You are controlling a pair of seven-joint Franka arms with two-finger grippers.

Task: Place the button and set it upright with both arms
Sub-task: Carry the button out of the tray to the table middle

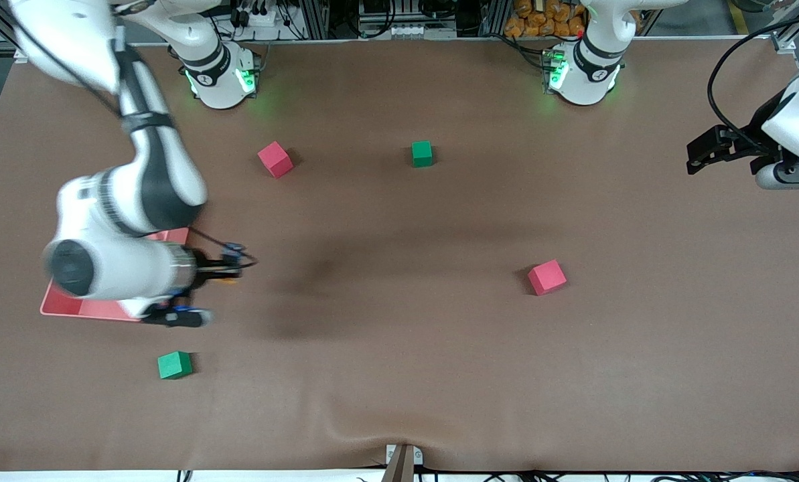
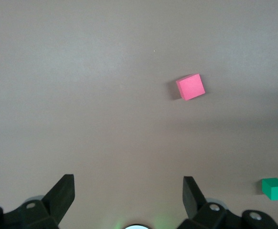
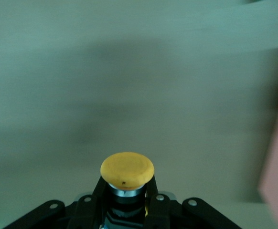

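A green cube is seen nearest the camera. The button is clenched by the right gripper, in the air beside the pink tray. Farther off, the left gripper is parked with fingers released, above the table edge.

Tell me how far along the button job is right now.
Done: the right gripper is shut on the button, lifted beside the pink tray. In hand: it carries the button above the table. Left: setting it down upright; the left gripper waits open at its end of the table.
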